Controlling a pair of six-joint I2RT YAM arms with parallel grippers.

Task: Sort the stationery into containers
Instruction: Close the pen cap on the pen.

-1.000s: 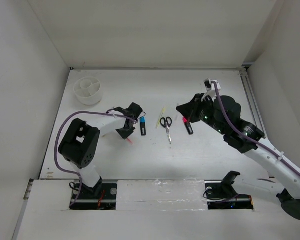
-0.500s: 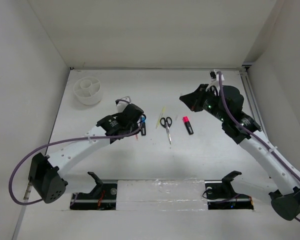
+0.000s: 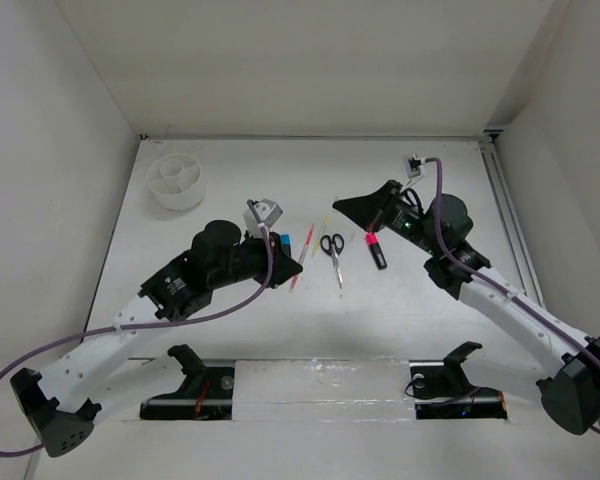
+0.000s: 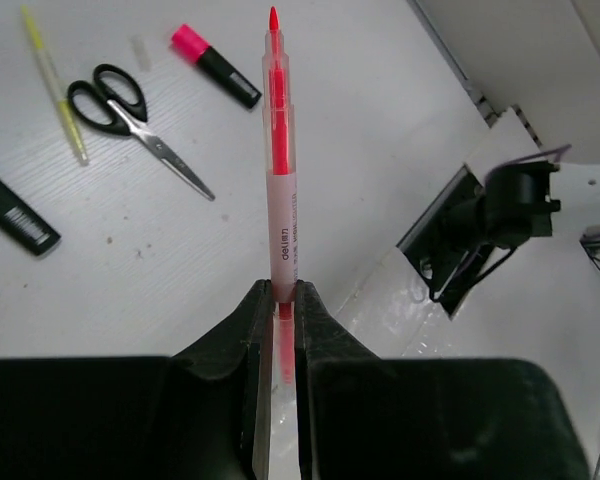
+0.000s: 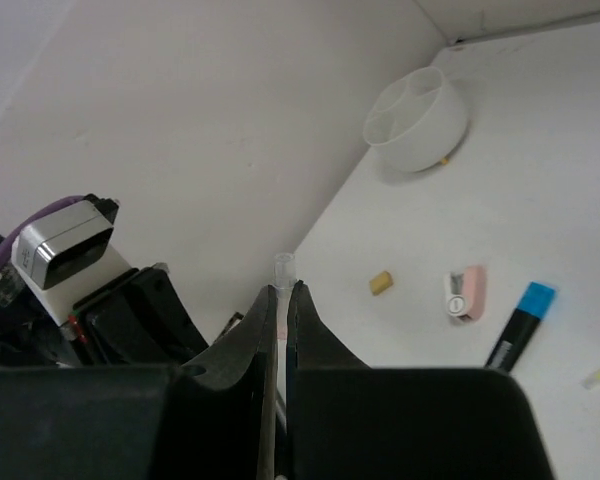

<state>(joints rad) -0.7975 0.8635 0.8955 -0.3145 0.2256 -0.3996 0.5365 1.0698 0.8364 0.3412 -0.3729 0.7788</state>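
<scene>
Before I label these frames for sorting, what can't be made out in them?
Right wrist: thin pale piece in the right jaws, mostly hidden by them; unidentifiable.
Top view: tan eraser and white-pink piece unseen, probably under the left arm.
Left wrist: blue-cap marker cut off by the left edge.

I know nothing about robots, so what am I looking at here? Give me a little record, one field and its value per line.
left gripper: shut on a pink pen
right gripper: shut on a thin clear stick, kind unclear
container: round white plastic cup with inner dividers, far left corner, compartments look empty
lying on the table: black-handled scissors; black marker with blue cap; black marker with pink cap; thin pale-yellow stick; tan eraser; small white-pink piece
</scene>
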